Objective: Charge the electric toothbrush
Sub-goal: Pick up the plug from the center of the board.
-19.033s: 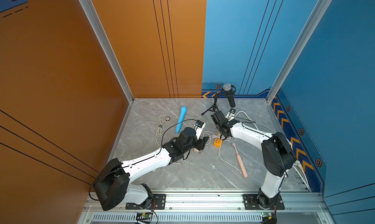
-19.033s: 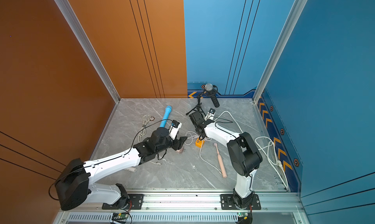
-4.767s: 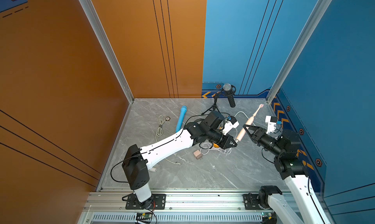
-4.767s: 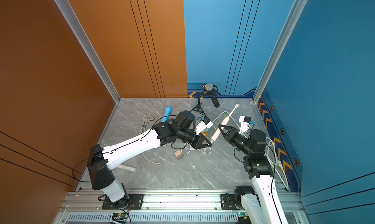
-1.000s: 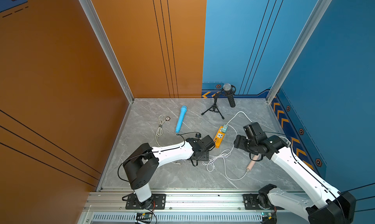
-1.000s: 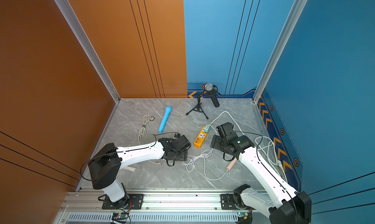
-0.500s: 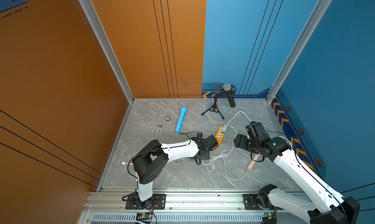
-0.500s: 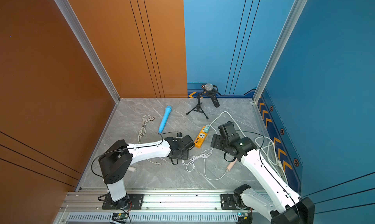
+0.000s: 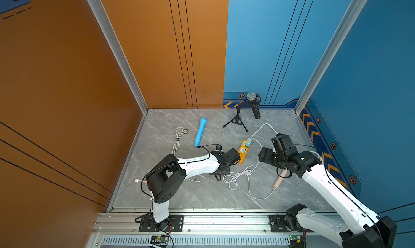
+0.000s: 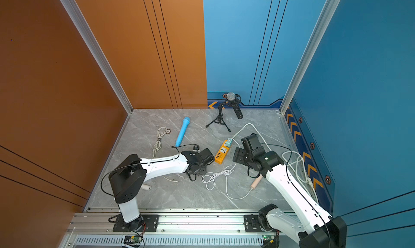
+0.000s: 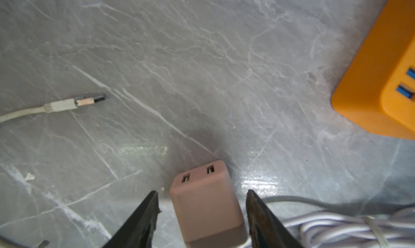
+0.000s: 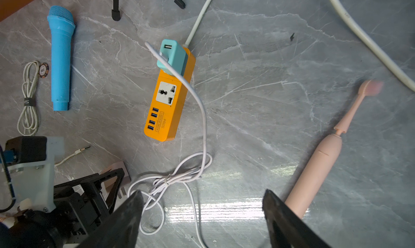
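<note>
Pink matte adapter [image 11: 206, 204], cubic — slots show only at left wrist; left gripper [image 11: 202, 191] jaws apart astride it. Right gripper [image 12: 202, 192] gapes empty near smooth toothbrush [image 12: 314, 168].

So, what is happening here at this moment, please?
The left gripper stands open around a small pink plug block on the table, not gripping it yet. The right gripper hangs open above the table, holding nothing. The pink toothbrush lies beside it. A white cable runs from the teal charger in the orange power strip toward the toothbrush.
</note>
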`<state>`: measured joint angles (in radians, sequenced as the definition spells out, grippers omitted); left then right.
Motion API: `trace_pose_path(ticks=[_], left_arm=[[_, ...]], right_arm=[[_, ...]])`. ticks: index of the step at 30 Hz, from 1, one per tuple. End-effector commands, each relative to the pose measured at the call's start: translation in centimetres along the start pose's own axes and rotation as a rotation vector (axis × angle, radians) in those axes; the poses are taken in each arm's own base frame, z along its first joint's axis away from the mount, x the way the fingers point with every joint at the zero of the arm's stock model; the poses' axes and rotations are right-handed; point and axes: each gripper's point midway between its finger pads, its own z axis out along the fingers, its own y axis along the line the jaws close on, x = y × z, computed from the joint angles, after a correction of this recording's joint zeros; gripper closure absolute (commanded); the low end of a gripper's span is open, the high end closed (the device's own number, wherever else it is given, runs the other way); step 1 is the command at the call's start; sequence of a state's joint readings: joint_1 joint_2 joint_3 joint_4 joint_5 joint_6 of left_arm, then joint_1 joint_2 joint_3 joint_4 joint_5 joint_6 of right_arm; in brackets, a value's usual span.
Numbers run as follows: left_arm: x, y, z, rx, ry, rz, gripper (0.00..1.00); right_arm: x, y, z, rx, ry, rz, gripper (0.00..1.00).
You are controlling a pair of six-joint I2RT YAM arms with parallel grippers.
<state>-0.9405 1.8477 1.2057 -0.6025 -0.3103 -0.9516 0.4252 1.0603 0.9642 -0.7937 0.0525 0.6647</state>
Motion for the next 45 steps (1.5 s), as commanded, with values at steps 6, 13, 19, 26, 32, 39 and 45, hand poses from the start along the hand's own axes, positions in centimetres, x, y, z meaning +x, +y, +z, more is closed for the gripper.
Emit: trace_pose_path(ticks=[6,13,19,26,32,39,45], left_arm=[[1.0,0.7,1.0,-0.046,0.036,0.007,0.46],[0.8,0.4,0.5,-0.029,0.028,0.045,0.58],[-2.3,0.4,-3.5,0.010,-0.116,0.149,0.66],[-5.9,-3.4,-9.1,0.343,-0.359,0.438,0.86],[-2.9,-7.8,-14.3,0.849,-0.536,0.793,0.88],[-1.1,-9.5,-17.8,1.089,-0.552,0.956,0.95],[-1.3,-9.4,-18.5,1.087,-0.580,0.964,1.00]], right_arm=[[-0.6,0.5,0.0,-0.016,-0.006,-0.016,0.17],[-0.7,0.8,-0.3,-0.033,-0.009,-0.002,0.19],[-0.1,2.6,-1.3,-0.135,0.030,0.008,0.20],[1.4,6.6,-3.9,-0.363,0.136,0.020,0.19],[1.3,9.9,-5.6,-0.513,0.177,0.050,0.19],[2.6,11.7,-4.2,-0.499,0.235,0.004,0.21],[3.5,12.0,-2.8,-0.472,0.275,-0.002,0.28]])
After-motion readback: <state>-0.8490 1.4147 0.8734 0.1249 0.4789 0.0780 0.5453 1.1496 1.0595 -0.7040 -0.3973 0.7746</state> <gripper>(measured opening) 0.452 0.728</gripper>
